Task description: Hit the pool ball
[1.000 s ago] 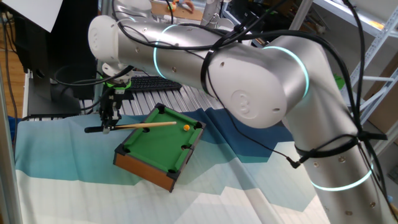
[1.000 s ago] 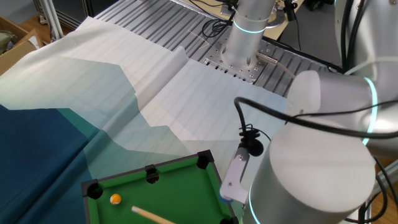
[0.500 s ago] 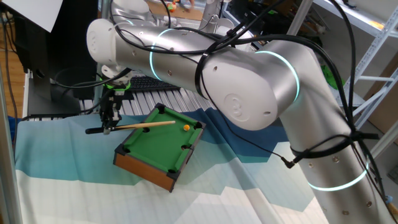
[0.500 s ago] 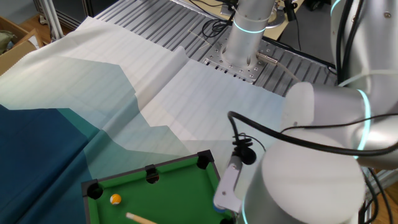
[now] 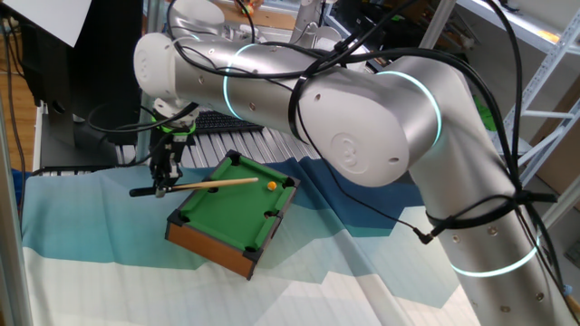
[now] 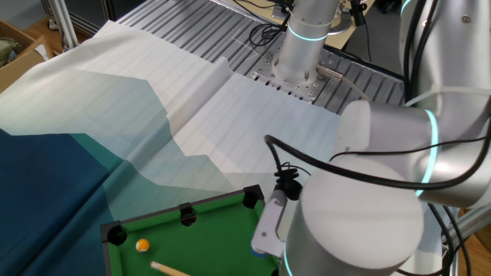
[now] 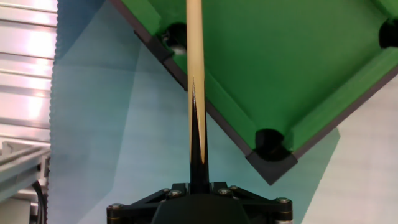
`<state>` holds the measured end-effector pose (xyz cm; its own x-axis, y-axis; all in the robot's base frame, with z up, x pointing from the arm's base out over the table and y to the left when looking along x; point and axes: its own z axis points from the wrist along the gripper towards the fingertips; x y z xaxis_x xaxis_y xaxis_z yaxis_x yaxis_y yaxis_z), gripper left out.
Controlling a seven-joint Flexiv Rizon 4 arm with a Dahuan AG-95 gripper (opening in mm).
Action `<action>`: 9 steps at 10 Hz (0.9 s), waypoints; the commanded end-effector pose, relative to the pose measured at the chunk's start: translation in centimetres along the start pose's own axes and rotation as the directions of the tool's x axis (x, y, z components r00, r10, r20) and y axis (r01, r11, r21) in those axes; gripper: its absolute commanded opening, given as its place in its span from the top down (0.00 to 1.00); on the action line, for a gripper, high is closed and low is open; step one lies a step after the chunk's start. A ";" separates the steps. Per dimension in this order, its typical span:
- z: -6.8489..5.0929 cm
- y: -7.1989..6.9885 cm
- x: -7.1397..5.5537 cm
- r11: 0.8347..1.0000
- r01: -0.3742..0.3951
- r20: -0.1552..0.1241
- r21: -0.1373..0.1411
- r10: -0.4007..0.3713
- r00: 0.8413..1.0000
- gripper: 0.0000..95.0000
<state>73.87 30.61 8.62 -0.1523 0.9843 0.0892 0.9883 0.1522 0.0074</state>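
We see the gripper (image 5: 162, 184) hanging off the left side of the miniature pool table (image 5: 217, 215), its two fingers clenched on the dark butt end of the cue (image 5: 195, 185). In the hand view the cue (image 7: 195, 74) runs straight up from the gripper's housing, black at the grasped end and pale wood further on, crossing the table's dark rail beside a corner pocket (image 7: 175, 35) and reaching over the green felt. In one fixed view the cue lies nearly level above the felt, its light tip pointing toward the pool ball (image 5: 272, 185), with a clear gap between tip and ball. The ball sits on the felt near the table's far right corner in that view, close to the rail and a black pocket; in the other fixed view the ball (image 6: 142, 245) lies near the left corner pocket, with the cue tip (image 6: 163, 267) just below it. The pool table rests on a blue-and-white cloth (image 5: 100, 244) toward the desk's left rear part, near the ridged metal surface (image 5: 231, 143)
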 end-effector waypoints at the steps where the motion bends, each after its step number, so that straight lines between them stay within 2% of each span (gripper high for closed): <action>1: 0.2 0.1 -0.3 1.000 -0.005 -0.003 0.001 0.005 1.000 1.00; 6: 0.7 -0.6 -0.9 1.000 -0.017 -0.001 -0.003 0.017 1.000 1.00; 9: 0.9 -1.1 -0.8 1.000 -0.016 -0.011 -0.003 0.016 1.000 1.00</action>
<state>72.54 29.55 7.72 -0.1346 0.9859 0.0997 0.9909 0.1340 0.0125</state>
